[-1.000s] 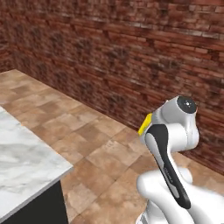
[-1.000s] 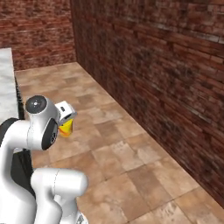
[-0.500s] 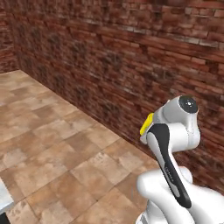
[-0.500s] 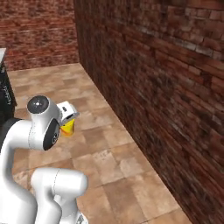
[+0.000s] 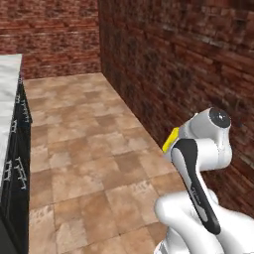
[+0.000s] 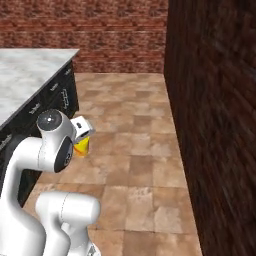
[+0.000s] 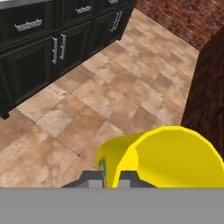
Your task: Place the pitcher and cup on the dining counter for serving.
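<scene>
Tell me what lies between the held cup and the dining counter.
Bare tiled floor alone separates the cup from the dining counter, as the right base view shows.

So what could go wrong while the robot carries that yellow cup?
The claw pinches just the cup by its rim, so a jolt might shake it loose onto the tile floor. The brick wall stands near the arm, so a wide swing away from the counter might bump it.
</scene>
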{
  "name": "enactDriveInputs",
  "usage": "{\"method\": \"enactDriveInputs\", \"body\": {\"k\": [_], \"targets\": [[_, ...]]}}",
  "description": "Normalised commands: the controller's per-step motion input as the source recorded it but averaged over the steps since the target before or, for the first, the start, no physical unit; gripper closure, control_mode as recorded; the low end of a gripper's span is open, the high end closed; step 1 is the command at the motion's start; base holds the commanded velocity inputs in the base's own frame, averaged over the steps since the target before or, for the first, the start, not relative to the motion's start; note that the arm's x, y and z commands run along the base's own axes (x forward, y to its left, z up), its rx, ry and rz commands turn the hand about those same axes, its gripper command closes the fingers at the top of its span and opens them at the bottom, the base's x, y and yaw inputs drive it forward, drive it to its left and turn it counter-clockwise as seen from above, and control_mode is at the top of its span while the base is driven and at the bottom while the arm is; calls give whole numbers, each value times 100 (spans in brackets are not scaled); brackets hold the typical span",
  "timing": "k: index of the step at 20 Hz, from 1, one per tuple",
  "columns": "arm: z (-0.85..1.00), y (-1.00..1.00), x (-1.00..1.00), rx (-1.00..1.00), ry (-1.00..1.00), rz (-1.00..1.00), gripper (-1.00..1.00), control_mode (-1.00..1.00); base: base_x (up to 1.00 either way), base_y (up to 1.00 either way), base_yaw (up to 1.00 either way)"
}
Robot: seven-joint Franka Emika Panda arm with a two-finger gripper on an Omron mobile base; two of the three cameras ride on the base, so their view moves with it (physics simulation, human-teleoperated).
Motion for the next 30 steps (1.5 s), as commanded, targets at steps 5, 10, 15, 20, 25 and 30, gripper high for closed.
{"method": "enactDriveInputs", "body": {"k": [5, 10, 15, 20, 25, 30], "targets": [[0, 0, 0, 0, 0, 0, 100, 100, 89, -59, 67], [0, 0, 0, 0, 0, 0, 100, 100, 100, -75, 52], [0, 0, 0, 0, 0, 0, 100, 100, 100, -84, 40], [0, 0, 0, 0, 0, 0, 100, 100, 100, -79, 36], [0, 0, 0, 0, 0, 0, 100, 100, 100, -74, 33], [0, 0, 0, 0, 0, 0, 100, 100, 100, -73, 32]]}}
